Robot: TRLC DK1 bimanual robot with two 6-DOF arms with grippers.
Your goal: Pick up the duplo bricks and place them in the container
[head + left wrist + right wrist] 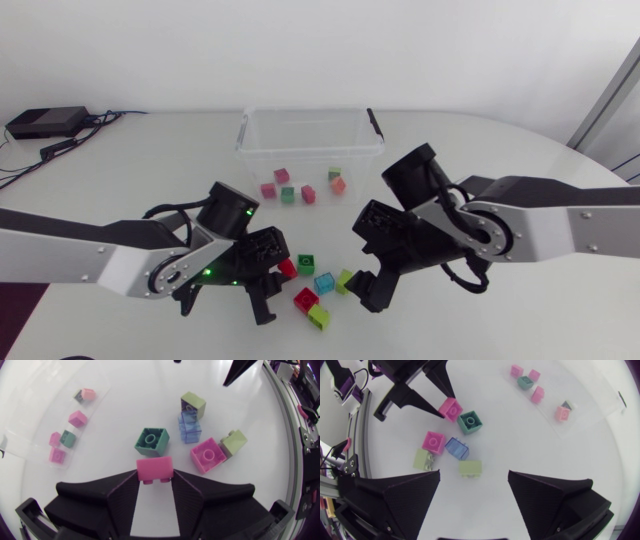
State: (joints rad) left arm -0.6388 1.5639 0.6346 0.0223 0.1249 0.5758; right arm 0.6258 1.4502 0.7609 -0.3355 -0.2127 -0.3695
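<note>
Left gripper (155, 474) is clenched on the red duplo brick (155, 468), flat sides pinched, at 6 o'clock from the clear container (242, 138). Right gripper (474, 474) is released and empty above the lime brick (470, 466). I judge the bricks light, rigid and slick: hold the side walls, not the studs.

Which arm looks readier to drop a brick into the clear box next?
Left, I'd say. The left gripper grips a red brick; the right gripper hangs open and empty above the loose bricks.

Red brick (154, 469) between left jaws; other bricks (305, 264) near clear container (245, 130).
</note>
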